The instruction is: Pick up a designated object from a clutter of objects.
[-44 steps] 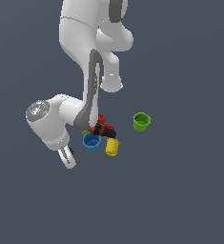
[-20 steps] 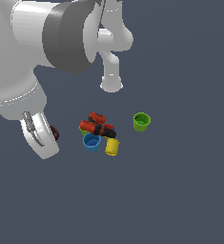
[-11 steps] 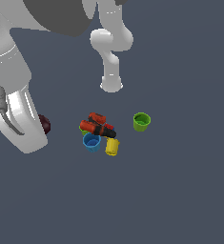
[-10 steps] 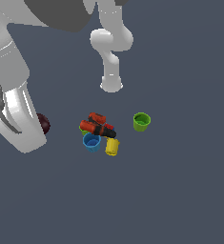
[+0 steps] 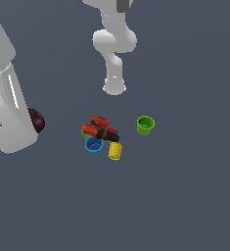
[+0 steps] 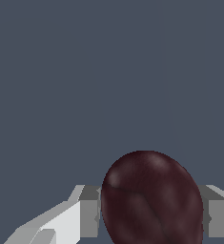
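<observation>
— Where's the ball [image 6: 151, 198] now, and how is it held?

— I see it clamped in the pincer [image 6: 149, 214], a finger [image 6: 87, 214] pressed on either flank. In the exterior view the ball [image 5: 36, 120] peeks out beside the arm [image 5: 9, 110] at nine o'clock of the cluster, well apart from the blue cup [image 5: 94, 146], yellow cup [image 5: 115, 150], green cup [image 5: 145, 125] and red-and-black tool [image 5: 100, 130].

— How will it handle?

— Light, I'd judge, roundish and smooth enough to slip; gripping across its widest part suits it. The arm looms large, close to the camera; whether the ball is clear of the bench I can't confirm.
</observation>
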Robot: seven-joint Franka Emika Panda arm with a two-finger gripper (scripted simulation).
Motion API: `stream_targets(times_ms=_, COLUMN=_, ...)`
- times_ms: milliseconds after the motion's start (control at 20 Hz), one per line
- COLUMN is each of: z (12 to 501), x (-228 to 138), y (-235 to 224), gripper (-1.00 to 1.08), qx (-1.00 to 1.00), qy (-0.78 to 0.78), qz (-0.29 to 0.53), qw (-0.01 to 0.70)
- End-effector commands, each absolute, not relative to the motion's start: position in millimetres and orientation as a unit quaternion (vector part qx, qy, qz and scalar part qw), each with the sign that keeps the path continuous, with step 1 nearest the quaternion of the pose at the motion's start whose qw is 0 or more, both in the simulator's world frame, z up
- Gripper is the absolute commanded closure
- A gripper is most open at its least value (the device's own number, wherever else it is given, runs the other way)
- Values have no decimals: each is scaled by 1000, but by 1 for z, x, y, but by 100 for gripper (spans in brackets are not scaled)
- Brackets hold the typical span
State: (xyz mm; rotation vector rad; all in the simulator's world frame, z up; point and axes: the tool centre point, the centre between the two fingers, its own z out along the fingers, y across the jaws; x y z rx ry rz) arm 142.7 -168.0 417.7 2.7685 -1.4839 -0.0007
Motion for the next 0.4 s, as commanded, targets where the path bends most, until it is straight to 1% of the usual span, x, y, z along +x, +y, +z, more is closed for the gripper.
stream_targets(times_ms=0, z=423, x=144, y=-168, gripper=108, qx=881, qy=-472, qz=0, qw=0)
stream_targets(times_ms=350, z=427, x=146, y=-167, gripper=108, qx=881, qy=-472, qz=0, qw=0)
